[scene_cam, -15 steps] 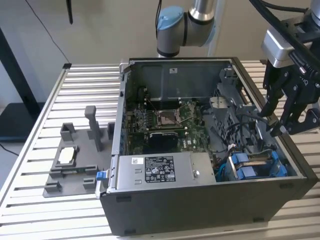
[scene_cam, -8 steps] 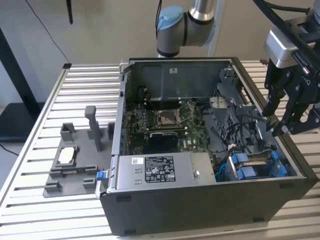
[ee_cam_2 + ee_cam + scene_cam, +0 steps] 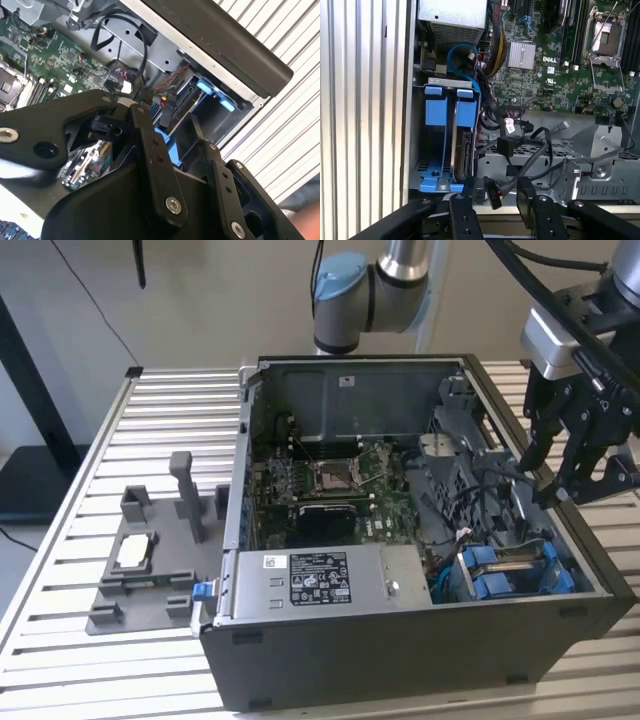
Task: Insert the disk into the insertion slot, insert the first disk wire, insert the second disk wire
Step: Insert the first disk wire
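An open computer case stands on the slatted table. Inside it, just beyond the jaws, the grey disk sits edge-on in the blue-edged insertion slot. The jaws stand apart, with a black wire connector between them. The power supply carries a black-and-white label.

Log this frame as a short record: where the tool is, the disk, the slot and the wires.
tool: above the open computer case, at the exterior view's right
nearest thing: black wire connector, loose among the cables
disk: seated on edge in the insertion slot
disk's connector end: looks bare, no wire plugged in
neighbouring blue bay: no disk seen in it
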`<act>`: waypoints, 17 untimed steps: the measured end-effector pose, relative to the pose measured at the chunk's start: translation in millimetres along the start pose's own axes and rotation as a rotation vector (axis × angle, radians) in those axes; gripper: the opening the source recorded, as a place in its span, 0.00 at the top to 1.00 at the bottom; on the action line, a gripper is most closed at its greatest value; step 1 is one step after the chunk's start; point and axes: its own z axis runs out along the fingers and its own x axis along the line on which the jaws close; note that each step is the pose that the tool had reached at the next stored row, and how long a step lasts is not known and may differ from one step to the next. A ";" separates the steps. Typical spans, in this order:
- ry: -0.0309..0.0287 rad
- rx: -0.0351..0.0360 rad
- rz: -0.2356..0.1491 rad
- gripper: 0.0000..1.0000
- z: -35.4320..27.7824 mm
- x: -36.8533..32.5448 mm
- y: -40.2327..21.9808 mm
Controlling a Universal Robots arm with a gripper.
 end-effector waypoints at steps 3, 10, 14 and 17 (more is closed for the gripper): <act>-0.0007 -0.0102 -0.004 0.62 -0.4 -0.1 -0.3; -0.0041 -0.0453 -0.012 0.69 -3.1 0.0 -1.0; -0.0069 -0.0515 -0.032 0.69 -2.9 0.4 -4.6; -0.0171 -0.0526 -0.044 0.69 -3.8 0.4 -5.0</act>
